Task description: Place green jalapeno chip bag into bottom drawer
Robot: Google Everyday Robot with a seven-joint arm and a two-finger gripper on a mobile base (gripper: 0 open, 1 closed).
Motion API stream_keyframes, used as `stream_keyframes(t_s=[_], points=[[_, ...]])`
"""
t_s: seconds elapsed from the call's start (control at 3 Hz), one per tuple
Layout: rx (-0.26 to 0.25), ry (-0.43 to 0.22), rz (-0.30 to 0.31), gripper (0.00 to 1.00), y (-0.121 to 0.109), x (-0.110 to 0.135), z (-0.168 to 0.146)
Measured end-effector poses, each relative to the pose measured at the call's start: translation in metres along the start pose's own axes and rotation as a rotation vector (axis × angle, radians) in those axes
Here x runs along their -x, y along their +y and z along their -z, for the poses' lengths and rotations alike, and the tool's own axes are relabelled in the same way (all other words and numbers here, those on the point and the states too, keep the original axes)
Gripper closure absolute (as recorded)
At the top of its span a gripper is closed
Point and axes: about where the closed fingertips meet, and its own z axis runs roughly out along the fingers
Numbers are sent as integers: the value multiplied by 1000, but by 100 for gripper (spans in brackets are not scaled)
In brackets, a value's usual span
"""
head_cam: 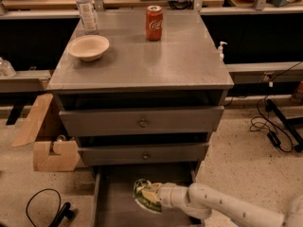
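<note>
The green jalapeno chip bag (143, 193) is a small crinkled green bag with a white edge and yellowish print. It is held over the open bottom drawer (118, 202), the lowest grey tray pulled out of the cabinet. My gripper (154, 196) comes in from the lower right on a white arm and is shut on the bag's right side. The bag hangs above the middle of the drawer floor. The fingers are visible in front of the bag.
A red soda can (154, 22), a beige bowl (88, 47) and a water bottle (86, 8) stand on the cabinet top. Two upper drawers with round knobs (142, 123) are closed. A cardboard box (49, 143) stands at the left, cables (45, 209) lie on the floor.
</note>
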Motion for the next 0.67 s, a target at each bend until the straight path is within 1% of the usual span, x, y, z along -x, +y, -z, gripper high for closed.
stream_keyframes(t_s=[0.33,0.67], points=[[46,35,-111,100,2,-53,-35],[71,57,-183,100,-3,-78,-62]])
